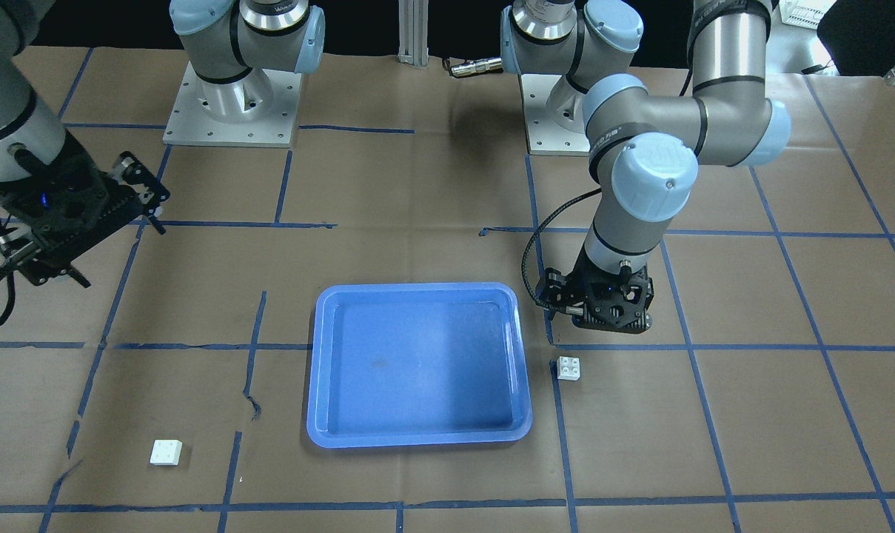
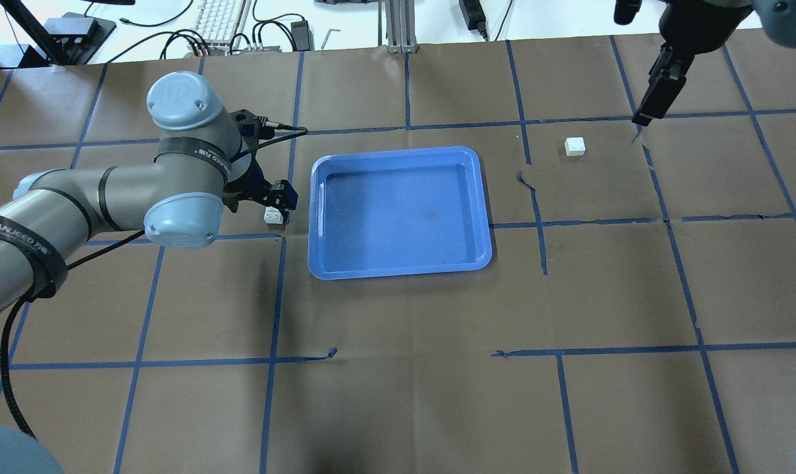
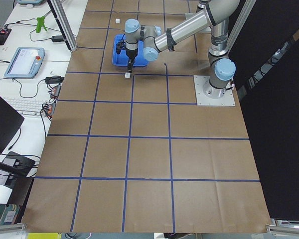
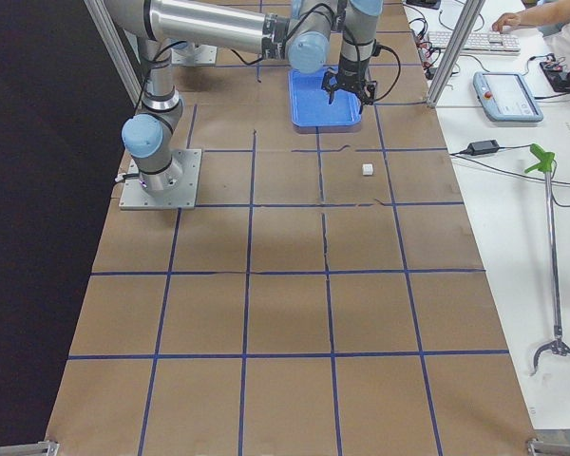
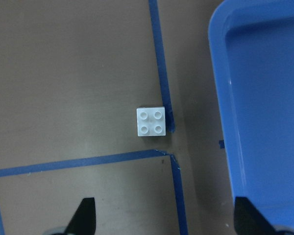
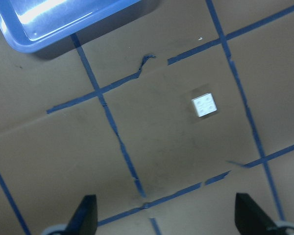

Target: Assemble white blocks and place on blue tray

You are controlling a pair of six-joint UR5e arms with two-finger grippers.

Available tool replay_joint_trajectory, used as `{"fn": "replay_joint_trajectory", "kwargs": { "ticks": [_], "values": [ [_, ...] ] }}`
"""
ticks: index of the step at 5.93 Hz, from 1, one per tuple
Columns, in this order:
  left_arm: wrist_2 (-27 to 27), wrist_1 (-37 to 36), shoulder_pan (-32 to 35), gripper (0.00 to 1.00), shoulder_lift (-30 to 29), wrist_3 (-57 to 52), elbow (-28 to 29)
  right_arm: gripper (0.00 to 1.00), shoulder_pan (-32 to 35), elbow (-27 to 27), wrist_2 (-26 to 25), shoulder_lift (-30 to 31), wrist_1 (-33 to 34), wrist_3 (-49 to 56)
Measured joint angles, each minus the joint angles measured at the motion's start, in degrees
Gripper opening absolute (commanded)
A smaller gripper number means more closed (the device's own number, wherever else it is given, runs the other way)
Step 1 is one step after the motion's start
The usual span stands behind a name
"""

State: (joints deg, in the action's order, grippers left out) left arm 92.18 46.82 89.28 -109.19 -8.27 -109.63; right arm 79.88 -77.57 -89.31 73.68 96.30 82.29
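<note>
Notes left gripper (image 5: 164, 223) spread wide, near first white block (image 5: 151, 121) just beside blue tray (image 5: 223, 98). Notes right gripper (image 6: 164, 218) likewise spread, apparently higher, second white block (image 6: 204, 105) below.

The left arm (image 2: 108, 191) and right arm (image 1: 7, 126) are grey metal tubes with pale blue round caps at the joints. A black band (image 2: 16, 240) at the overhead view's left carries white lettering. A thin black cable (image 1: 527, 252) loops beside the left wrist. The square silver base plate (image 1: 195, 133) shows screw holes. The left gripper (image 5: 167, 219) has black fingertips.
</note>
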Motion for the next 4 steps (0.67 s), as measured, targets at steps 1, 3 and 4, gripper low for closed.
{"fn": "replay_joint_trajectory", "kwargs": {
  "ticks": [1, 3, 4],
  "values": [
    [0.01, -2.92, -0.10, 0.98, -2.28, -0.44, -0.05, 1.00, -0.39, 7.10, 1.24, -6.11, 0.01, 8.65],
    [-0.05, -6.08, -0.15, 0.91, -5.79, -3.00, 0.35, 1.00, -2.39, 14.65, 6.80, -14.55, -0.74, 17.08],
    [-0.18, -6.66, -0.16, 0.59, -6.86, -3.44, 0.49, 1.00, -4.08, 13.65, 10.70, -16.31, -0.79, 20.88]
  ]
}}
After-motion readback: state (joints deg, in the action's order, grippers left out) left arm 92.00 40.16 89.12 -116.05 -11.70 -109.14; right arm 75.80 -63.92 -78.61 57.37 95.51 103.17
